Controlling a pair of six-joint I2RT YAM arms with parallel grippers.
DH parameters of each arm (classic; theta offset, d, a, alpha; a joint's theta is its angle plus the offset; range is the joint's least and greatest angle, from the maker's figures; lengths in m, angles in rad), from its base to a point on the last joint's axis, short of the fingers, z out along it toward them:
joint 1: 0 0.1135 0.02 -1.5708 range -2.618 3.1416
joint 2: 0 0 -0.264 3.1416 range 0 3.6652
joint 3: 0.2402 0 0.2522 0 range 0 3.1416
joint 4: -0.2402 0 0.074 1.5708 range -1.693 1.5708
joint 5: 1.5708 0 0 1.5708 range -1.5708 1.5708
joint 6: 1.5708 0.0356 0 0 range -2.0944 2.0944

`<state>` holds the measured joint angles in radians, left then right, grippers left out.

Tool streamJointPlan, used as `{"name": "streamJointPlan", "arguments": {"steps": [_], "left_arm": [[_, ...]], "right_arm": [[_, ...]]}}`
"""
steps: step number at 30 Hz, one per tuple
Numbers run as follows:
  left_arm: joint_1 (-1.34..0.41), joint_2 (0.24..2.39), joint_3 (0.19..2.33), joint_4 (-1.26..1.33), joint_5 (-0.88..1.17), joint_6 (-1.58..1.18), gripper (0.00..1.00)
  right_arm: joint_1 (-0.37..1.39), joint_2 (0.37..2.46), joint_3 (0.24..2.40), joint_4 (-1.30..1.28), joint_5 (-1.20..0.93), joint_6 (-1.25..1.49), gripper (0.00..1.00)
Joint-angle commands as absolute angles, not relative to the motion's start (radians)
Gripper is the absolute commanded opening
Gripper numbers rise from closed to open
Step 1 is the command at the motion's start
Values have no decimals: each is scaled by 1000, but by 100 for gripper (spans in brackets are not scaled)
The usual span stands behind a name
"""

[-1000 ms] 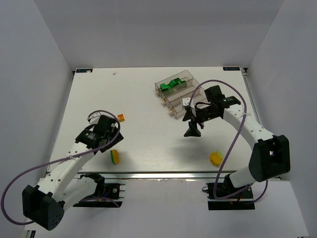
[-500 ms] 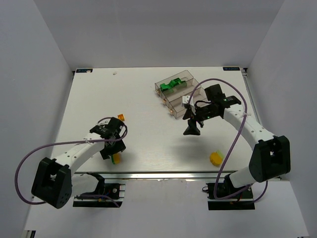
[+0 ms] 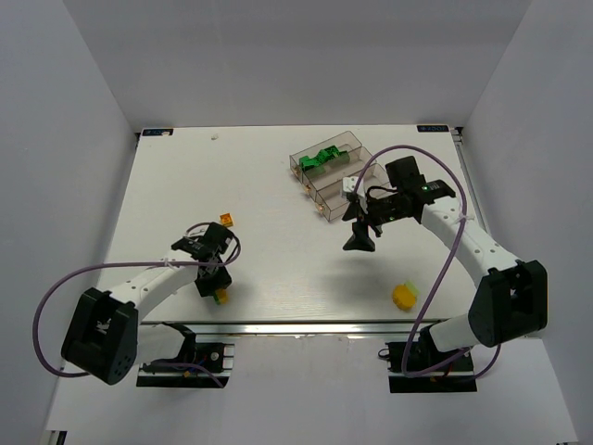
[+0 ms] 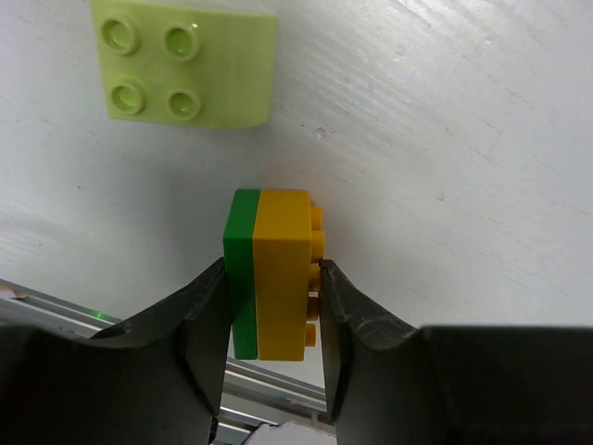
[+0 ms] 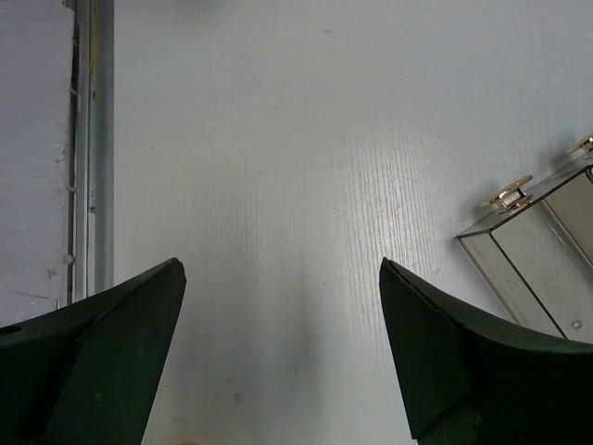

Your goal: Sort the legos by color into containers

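- The left gripper [image 4: 273,278] is down at the worktop [image 3: 278,250], close to the near edge and left of its middle.
- Its jaws are closed onto a two-colour brick [image 4: 278,278], a thin green layer joined to a thicker yellow one. One finger [image 4: 199,315] presses the green face and the other presses the studded yellow side.
- From above, that brick [image 3: 220,297] shows just at the gripper's near side.
- A pale brick [image 4: 185,60] lies flat with its studs up beyond the held one, apart from it. Only the wrist view shows it.
- An orange brick [image 3: 226,220] sits alone farther in, left of the middle.
- A yellow brick [image 3: 403,296] lies near the near edge, towards the right.
- The tray [image 3: 347,142] lies askew in the far right part of the worktop. Green bricks [image 3: 322,158] are in its farthest trough.
- The right gripper [image 3: 359,243] hangs above bare worktop just off the tray's near left end. Its jaws are spread wide and hold nothing.
- In its own view, a tray corner [image 5: 547,241] with a brass clasp [image 5: 505,195] shows at the right.
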<state>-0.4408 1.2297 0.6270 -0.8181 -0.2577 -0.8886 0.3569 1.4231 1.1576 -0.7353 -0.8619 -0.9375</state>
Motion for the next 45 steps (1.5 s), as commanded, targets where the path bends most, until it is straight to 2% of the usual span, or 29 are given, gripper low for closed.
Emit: {"name": "streamJointPlan", "arguments": {"steps": [1,5,9,11,15,16,20,23,25,29,30,35,41,45], "left_arm": [[-443,1186,615,-781,-268,-897,37],[-443,1109,624,-740,-212,-910,24],[-451,1011,655,-658,-121,-940,22],[-459,990,661,-573,-52,-974,22],[-475,976,653,-373,49,-1060,22],[-480,980,655,-341,55,-1093,22],[-502,1057,679,-193,40,-1178,22],[-529,1139,722,-156,26,-1224,22],[-548,1179,756,-144,20,-1255,22],[-594,1258,805,-123,14,-1287,22],[-609,1281,814,-129,14,-1289,22],[-624,1296,818,-101,-17,-1315,22],[-624,1308,834,-86,-12,-1322,22],[-624,1310,833,-83,-11,-1325,22]], "right_arm": [[364,1382,1163,-721,-873,-911,89],[364,1393,1175,-713,-920,-847,89],[377,1489,1300,-934,-1025,-801,89],[399,1537,1347,-960,-1058,-757,88],[452,1491,1270,-728,-1019,-421,76],[468,1462,1250,-592,-982,-323,70],[572,1419,1174,-378,-752,70,58],[624,1431,1173,-338,-608,190,68],[634,1448,1173,-324,-585,224,71],[644,1492,1193,-301,-531,278,88],[644,1499,1195,-282,-528,291,89],[657,1537,1226,-262,-450,319,89],[658,1580,1232,-247,-482,314,89],[658,1595,1232,-236,-494,336,76]]}}
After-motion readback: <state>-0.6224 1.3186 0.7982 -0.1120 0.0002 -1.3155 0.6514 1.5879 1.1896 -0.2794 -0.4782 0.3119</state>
